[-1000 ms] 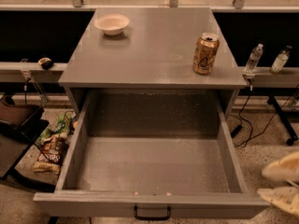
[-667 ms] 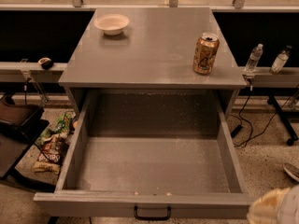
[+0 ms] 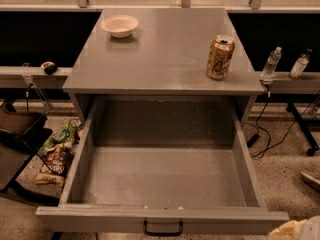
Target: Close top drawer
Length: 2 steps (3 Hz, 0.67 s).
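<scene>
Camera view, looking down on a grey cabinet (image 3: 160,54) from the front. The drawer (image 3: 165,176) is pulled fully out toward the camera, its deep speckled inside bare. Its front panel runs along the bottom of the frame, with a small black handle (image 3: 163,229) at its centre.

On the cabinet top sit a pale bowl (image 3: 119,25) at the back left and a gold can (image 3: 220,57) near the right edge, well apart. Two bottles (image 3: 271,63) stand on a rail to the right. Snack bags (image 3: 55,159) lie on the floor to the left.

Only a pale sliver of the gripper (image 3: 297,230) shows, in the bottom right corner. It sits just beyond the right end of the drawer front and does not appear to touch it (whether it is parted or together cannot be told).

The step in hand looks like the approach, since the drawer is wide open and nothing presses on it. The next move likely calls for bringing the gripper across to the middle of the front panel, near the handle. It would then push straight back toward the cabinet. A push at the right end alone could skew the drawer on its runners.
</scene>
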Available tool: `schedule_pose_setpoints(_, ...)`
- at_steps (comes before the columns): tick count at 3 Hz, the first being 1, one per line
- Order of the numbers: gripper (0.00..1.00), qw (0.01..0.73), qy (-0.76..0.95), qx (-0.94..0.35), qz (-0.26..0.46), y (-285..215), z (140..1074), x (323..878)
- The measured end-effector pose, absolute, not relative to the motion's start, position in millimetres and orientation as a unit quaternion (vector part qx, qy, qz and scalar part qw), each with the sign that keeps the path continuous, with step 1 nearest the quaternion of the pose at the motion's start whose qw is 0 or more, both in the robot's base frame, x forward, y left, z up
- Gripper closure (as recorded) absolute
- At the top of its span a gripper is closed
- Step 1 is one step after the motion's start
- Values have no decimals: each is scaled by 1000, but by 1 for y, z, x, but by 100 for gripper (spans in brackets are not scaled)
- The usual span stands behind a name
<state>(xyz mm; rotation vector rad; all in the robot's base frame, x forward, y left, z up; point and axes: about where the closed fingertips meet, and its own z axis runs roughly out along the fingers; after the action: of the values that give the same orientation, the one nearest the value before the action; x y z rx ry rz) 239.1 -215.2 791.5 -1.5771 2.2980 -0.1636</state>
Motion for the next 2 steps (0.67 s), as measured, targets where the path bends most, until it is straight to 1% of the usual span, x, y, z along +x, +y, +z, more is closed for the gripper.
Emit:
schedule_pose_setpoints(1,100,183,816,-548,-22,-195,764,225)
schedule_pose_setpoints(2,100,192,830,-522,32,-161,704,206)
